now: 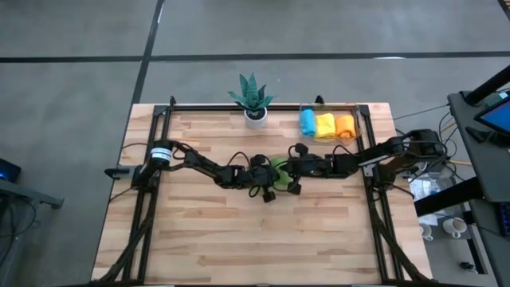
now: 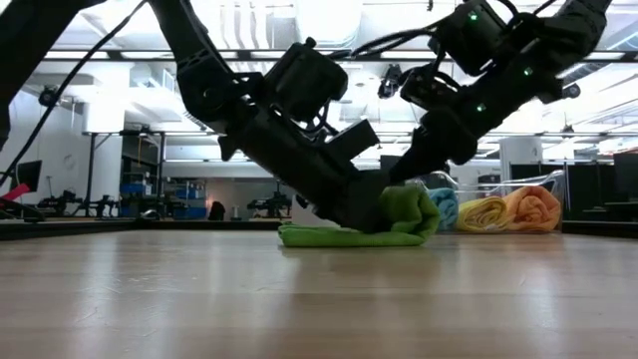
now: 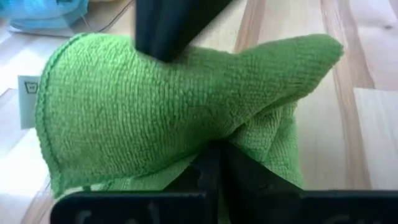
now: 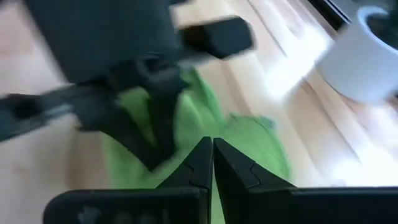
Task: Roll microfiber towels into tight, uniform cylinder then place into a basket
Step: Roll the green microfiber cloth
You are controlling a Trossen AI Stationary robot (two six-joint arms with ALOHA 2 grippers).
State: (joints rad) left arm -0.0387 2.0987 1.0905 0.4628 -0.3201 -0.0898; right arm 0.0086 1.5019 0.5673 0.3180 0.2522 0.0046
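A green microfiber towel (image 1: 277,165) lies at the table's middle. Its one part is bunched into a hump (image 2: 409,211), and a flat layer (image 2: 317,236) rests on the wood. My left gripper (image 3: 217,155) comes in from the table's left and is shut at the hump's foot (image 2: 371,214). My right gripper (image 4: 212,146) comes in from the right, shut, over the hump's top (image 2: 411,178). The clear basket (image 1: 359,119) stands at the far right edge of the table. It holds blue, yellow and orange rolls (image 1: 327,125). My left gripper pinches a fold of the green towel (image 3: 252,140) between its two shut fingers, slanting down from the table's left. The cloth rises from the fingertips into a hump, and its lower layer stays on the table. My right gripper moves its shut fingers (image 3: 165,28) just above the hump's upper edge (image 3: 193,59), slanting down from the table's right. It pinches no cloth that I can see.
A spiky green plant in a white pot (image 1: 253,100) stands at the far edge, left of the basket. Bare wood (image 1: 263,239) stretches toward the near edge. Black frame rails (image 1: 151,151) run along both sides.
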